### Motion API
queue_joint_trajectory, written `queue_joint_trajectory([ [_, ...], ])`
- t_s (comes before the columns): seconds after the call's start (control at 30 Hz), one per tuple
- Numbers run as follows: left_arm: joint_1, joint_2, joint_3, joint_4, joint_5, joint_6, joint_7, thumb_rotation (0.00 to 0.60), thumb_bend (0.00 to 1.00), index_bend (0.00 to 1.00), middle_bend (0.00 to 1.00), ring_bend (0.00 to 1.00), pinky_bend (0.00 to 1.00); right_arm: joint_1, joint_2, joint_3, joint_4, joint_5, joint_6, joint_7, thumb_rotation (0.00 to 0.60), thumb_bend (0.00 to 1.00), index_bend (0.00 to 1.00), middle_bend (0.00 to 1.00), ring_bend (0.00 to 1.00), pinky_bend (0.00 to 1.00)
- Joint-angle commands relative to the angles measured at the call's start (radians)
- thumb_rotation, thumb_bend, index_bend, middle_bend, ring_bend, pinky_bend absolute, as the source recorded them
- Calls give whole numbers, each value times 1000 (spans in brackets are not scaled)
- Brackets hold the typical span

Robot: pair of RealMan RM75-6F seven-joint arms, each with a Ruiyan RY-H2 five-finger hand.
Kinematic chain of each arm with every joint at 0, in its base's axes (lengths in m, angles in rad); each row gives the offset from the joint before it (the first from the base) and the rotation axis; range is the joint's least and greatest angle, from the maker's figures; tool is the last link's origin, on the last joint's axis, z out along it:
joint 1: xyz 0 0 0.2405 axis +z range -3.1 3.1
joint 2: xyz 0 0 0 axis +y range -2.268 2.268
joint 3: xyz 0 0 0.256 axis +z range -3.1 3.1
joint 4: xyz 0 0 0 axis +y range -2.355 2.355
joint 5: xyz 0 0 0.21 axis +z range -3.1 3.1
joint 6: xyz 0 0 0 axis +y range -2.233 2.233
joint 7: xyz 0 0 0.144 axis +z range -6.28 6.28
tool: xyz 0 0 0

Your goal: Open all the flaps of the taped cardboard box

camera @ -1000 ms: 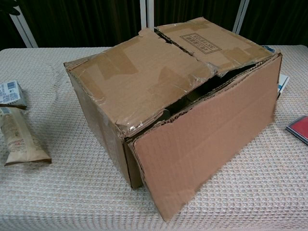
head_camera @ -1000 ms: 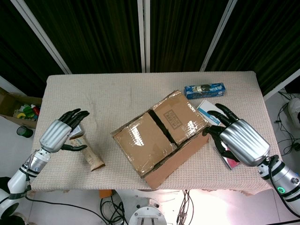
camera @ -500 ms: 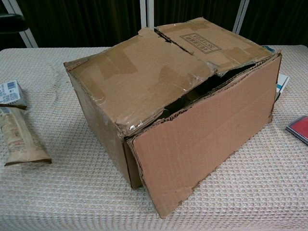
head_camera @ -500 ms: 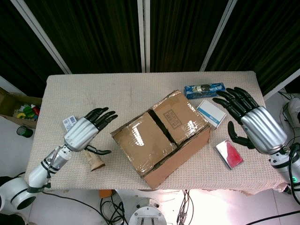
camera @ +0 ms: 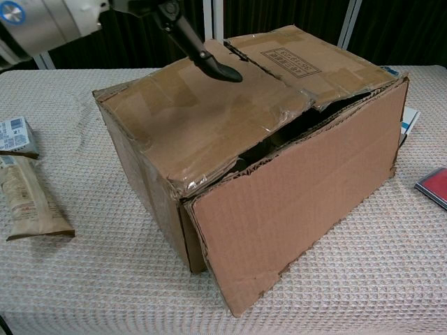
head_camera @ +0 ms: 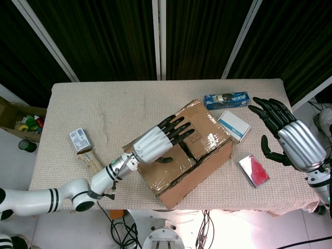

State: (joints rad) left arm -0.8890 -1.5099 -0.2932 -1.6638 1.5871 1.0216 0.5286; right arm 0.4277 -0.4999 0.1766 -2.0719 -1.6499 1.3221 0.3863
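Brown cardboard box (head_camera: 179,155) (shiny tape) on a beige waffle-weave tablecloth (head_camera: 124,104).

The cardboard box (head_camera: 179,155) is matt brown corrugated board, its torn edges rough, with glossy tape strips (camera: 171,87) catching light on the top flaps. The worktop (head_camera: 129,104) wears a beige waffle-weave cloth, coarse and matt. Both the left hand (head_camera: 158,140) and right hand (head_camera: 290,137) have smooth silvery metallic backs and black fingers (head_camera: 176,127). The red packet (head_camera: 253,170) looks shiny.
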Motion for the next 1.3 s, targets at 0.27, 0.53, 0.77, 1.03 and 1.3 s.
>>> queue_joint_trajectory([
  [0.27,-84,-135,-65,126,-142,-5,147,451,40,0,87,54,158,-16,-20,-10,24,-20,-11,15,579,725,27,7,0,0],
  [0.53,-106,-147,-36,193,-177,-15,179,505,40,0,87,54,158,-14,-36,-8,42,-18,-29,26,580,723,26,6,0,0],
  [0.77,-111,-156,0,222,-185,-13,175,523,40,0,87,54,158,-13,-46,-7,52,-18,-39,35,581,727,26,6,0,0],
  [1.03,-143,-238,-7,333,-171,22,89,529,40,0,87,54,157,-15,-66,-11,79,-13,-48,54,581,728,26,4,0,0],
  [1.3,-178,-312,-13,433,-147,55,15,538,40,0,87,54,157,-20,-68,-12,111,-10,-43,92,580,729,26,5,0,0],
])
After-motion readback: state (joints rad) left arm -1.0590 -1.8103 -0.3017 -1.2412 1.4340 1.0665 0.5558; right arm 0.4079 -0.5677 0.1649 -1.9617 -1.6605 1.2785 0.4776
